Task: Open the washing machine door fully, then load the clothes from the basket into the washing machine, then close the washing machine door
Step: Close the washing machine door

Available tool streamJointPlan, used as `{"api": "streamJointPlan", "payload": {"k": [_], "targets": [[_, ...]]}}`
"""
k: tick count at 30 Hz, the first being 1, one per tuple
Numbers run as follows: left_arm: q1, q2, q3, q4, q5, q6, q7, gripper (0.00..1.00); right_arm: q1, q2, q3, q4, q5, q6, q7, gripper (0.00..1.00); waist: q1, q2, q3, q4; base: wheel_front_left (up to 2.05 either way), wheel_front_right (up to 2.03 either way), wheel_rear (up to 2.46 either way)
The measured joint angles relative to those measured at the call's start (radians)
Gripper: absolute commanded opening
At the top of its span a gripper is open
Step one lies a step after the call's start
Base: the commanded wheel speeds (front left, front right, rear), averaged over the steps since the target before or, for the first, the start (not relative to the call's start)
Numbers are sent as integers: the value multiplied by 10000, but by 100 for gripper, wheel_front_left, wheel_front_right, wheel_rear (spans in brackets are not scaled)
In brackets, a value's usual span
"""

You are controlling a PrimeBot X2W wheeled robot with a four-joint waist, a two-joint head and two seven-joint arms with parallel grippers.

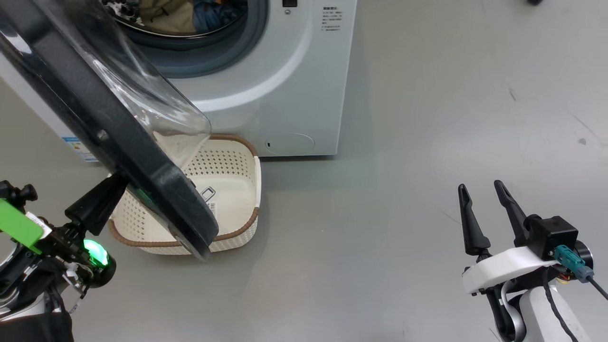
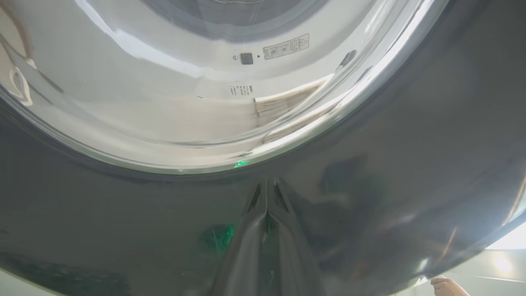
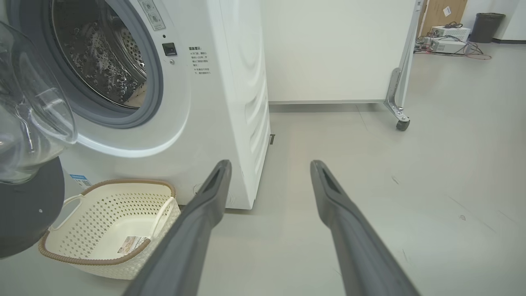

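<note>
The washing machine (image 1: 294,85) stands at the top, with beige and blue clothes (image 1: 175,16) lying in its drum. Its door (image 1: 118,137) hangs swung out, black ring and glass bowl slanting over the basket (image 1: 223,161). The basket holds nothing but its barcode sticker. My left gripper (image 1: 116,185) is shut, and its tips rest against the outer face of the black ring (image 2: 411,164), where the fingers (image 2: 246,230) lie pressed together. My right gripper (image 1: 479,186) stands open over bare floor at the lower right, well away from the machine (image 3: 230,82) and the basket (image 3: 107,205).
Grey floor stretches right of the machine. A white partition on a caster (image 3: 402,123) stands behind it, with boxes, cables and a bin (image 3: 448,33) further back. A person's hand (image 2: 448,286) shows at the bottom right of the left wrist view.
</note>
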Motion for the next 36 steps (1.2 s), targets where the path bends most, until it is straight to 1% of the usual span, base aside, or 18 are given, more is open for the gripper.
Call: {"api": "streamJointPlan", "payload": {"k": [1, 10, 20, 25, 27, 36], "targets": [[-25, -4, 4, -6, 2, -69, -136, 0, -5, 23, -2, 2, 0, -2, 0, 100, 0, 0, 32, -225, 0, 0, 0], [-360, -48, 82, 2, 412, -130, -1078, 0, -43, 42, -73, 10, 102, -10, -2, 100, 0, 0, 235, -1217, 0, 0, 0], [-1104, -125, 163, 165, 621, -167, -1956, 0, -227, 48, -146, -2, 146, -10, -58, 100, 0, 0, 602, -1971, 0, 0, 0], [-1272, -211, -50, 368, 696, -169, -2142, 0, -228, 42, -334, -2, 171, -23, -59, 100, 0, 0, 764, -2100, 0, 0, 0], [-1316, -219, -86, 433, 715, -171, -2155, 0, -229, 48, -339, -2, 171, -104, -59, 100, 0, 0, 785, -2096, 0, 0, 0], [-1462, -245, -324, 913, 723, -222, -2493, 0, -240, 46, -500, -12, 173, -173, -59, 100, 0, 0, 711, -1843, 0, 0, 0]]}}
